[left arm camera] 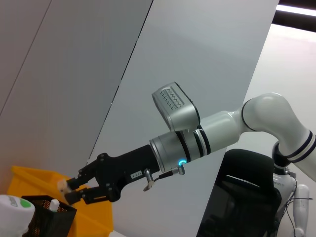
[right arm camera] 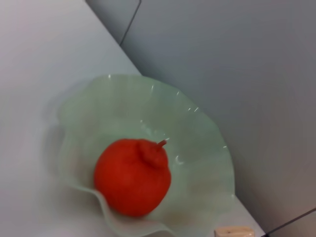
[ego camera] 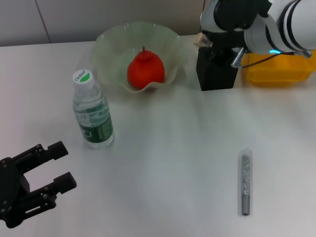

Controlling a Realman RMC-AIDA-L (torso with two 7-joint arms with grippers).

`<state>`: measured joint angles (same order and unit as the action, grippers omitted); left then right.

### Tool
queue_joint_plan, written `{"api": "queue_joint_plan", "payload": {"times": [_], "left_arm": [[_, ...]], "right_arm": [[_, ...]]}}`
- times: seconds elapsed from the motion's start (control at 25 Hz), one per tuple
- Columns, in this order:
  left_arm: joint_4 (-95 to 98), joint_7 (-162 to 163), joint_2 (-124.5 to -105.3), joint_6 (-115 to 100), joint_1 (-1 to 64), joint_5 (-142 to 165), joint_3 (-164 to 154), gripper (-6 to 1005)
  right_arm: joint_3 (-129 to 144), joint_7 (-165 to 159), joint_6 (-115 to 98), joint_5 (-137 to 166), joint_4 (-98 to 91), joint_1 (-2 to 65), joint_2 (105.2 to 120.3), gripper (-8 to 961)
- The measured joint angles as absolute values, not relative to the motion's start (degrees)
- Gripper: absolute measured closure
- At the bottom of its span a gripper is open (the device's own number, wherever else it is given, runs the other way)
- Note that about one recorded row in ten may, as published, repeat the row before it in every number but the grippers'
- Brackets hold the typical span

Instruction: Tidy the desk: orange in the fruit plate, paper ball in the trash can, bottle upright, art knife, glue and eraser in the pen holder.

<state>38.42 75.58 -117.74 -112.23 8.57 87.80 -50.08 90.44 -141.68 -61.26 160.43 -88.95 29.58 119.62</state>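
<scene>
My right gripper (ego camera: 203,41) hovers over the black mesh pen holder (ego camera: 216,69), shut on the tan eraser (left arm camera: 62,186). A white tip (left arm camera: 53,204) pokes out of the pen holder (left arm camera: 47,219); I cannot tell whether it is the glue. The orange (ego camera: 145,70) lies in the pale-green fruit plate (ego camera: 111,44). Left of the plate, the bottle (ego camera: 92,111) stands upright. A grey art knife (ego camera: 245,182) lies on the desk at the front right. Low at the front left, my left gripper (ego camera: 66,164) is open and holds nothing. The paper ball is out of view.
The yellow trash can (ego camera: 279,69) stands right of the pen holder at the back right. A white desk (ego camera: 168,148) stretches bare between the bottle and the knife. A grey wall (ego camera: 98,17) rises behind the desk.
</scene>
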Motion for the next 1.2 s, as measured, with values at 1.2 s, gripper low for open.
{"api": "queue_joint_plan", "payload": {"times": [1.2], "left_arm": [[38.1, 75.1, -117.78, -112.3, 9.6, 87.8, -49.9, 254]], "right_arm": [[81.3, -145.5, -49.9, 161.0, -75.4, 32.7, 119.35, 678]]}}
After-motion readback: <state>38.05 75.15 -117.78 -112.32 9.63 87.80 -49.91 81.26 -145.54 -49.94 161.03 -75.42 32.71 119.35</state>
